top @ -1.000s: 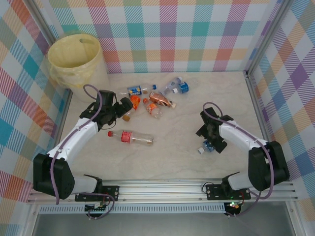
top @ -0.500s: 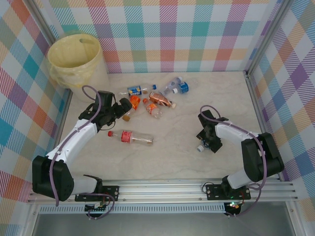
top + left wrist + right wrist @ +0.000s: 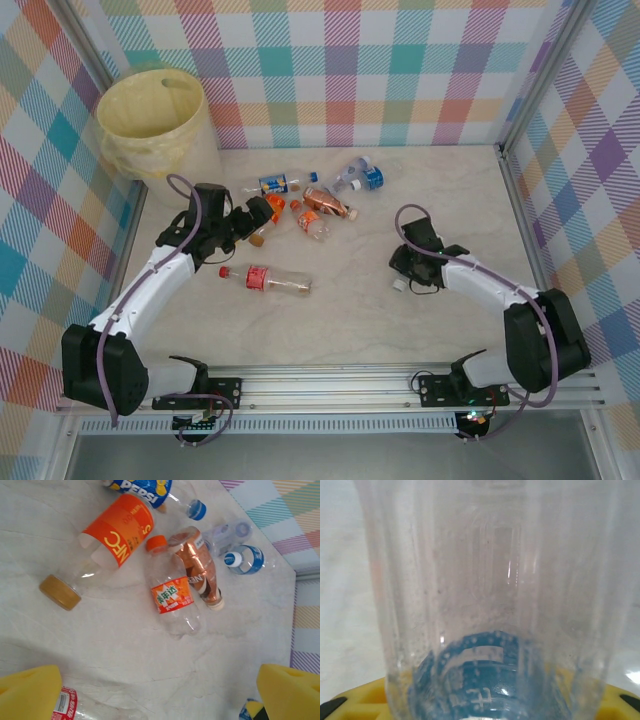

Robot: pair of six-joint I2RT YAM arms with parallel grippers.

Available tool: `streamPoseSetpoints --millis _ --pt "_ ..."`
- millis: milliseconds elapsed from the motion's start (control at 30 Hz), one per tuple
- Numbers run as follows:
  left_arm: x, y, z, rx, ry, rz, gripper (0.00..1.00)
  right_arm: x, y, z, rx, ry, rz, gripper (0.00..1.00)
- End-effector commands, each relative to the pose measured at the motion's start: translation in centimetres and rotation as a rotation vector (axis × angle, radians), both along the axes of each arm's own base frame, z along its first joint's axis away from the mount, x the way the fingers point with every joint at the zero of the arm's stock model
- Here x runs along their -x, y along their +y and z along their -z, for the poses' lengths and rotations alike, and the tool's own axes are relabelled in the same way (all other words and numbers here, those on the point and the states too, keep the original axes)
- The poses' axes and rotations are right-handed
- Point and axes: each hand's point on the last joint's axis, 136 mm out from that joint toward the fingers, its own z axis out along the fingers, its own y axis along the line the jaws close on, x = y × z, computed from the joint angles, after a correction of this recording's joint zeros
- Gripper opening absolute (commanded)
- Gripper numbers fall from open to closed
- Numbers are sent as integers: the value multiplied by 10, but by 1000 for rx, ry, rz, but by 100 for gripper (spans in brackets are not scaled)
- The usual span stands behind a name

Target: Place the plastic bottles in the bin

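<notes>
Jaws of my right gripper [image 3: 410,272] pinch a clear bottle [image 3: 485,605] at four o'clock, presumably for carrying to the bin [image 3: 150,155] at ten o'clock; left gripper [image 3: 255,214] hangs spread above the loose bottles [image 3: 170,600], awaiting its pick

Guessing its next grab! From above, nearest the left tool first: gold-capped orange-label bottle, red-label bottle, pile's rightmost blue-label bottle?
1. Clear plastic gold-capped orange-label bottle, beside the left tool.
2. Clear plastic red-label bottle, alone, lower in view.
3. Clear plastic blue-label bottle, far right.
</notes>
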Motion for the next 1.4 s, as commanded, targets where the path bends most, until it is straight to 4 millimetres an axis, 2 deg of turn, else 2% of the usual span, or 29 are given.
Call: streamPoseSetpoints --millis 0,167,333,500,633,767,900,1067,1233,1367 --pt "2 -10 -17 58 -56 62 100 -32 39 -60 -84 -248 -186 44" --pt "5 -39 -44 185 -165 206 100 -41 89 -108 -164 -426 -403 44" --pt "18 -64 -72 288 -258 350 100 -42 139 -152 -253 -579 -609 42" --pt "31 -85 -85 338 -278 464 100 -40 179 -179 -342 -672 -767 41" --pt "34 -92 -96 348 -324 492 100 -33 205 -185 -368 -698 -888 42" --pt "30 -89 -101 331 -354 461 100 -22 225 -188 -404 -700 -998 42" --pt "29 -96 -118 338 -407 501 100 -12 244 -194 -445 -691 -1087 43" --pt "21 -96 -111 183 -407 540 100 0 260 -204 -526 -657 -1180 44" --pt "23 -107 -126 84 -511 682 99 15 274 -208 -618 -594 -1286 45" --pt "7 -105 -123 30 -532 665 98 25 279 -217 -666 -586 -1335 45"
